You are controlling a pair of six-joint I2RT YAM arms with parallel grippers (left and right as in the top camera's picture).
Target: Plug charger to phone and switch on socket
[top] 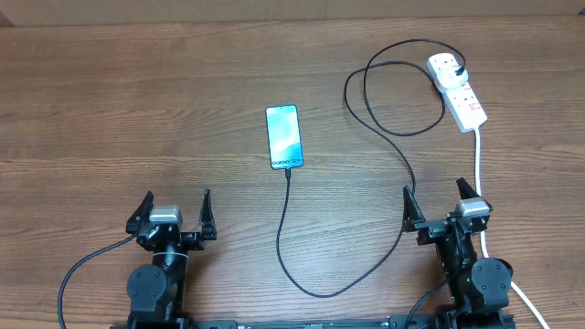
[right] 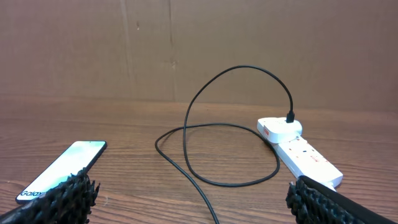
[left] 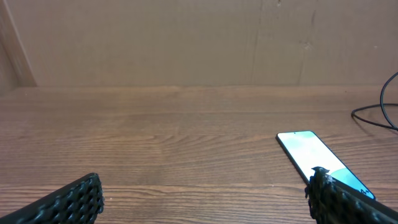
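From overhead, the phone (top: pixel 283 137) lies face up mid-worktop (top: pixel 110 91), and the charger (top: pixel 320 291) meets its near edge, where the tip looks seated, though it is too small to be sure. The black lead loops toward the robot, then runs away to the socket (top: pixel 460 90) at the far right, where its plug sits in the farther outlet. The left gripper (top: pixel 175 197) and right gripper (top: pixel 434 190) both hover at the near edge with jaws spread wide, holding nothing. That suggests the step in hand is the switch, and the right arm is the closer one for it. The left wrist view shows only bare wood, the phone off to the right and a bit of lead at the frame's edge, so this arm does best to keep clear. The right wrist view gives the approach: the socket lies ahead and to the right, plug upright at its far end, a red patch just beside it, with a loop of lead on the worktop between. Pressing the jaws together first would give one blunt tip. It should pass over the loop, come down on the red rocker beside the occupied outlet, and push straight down so the strip does not slide.
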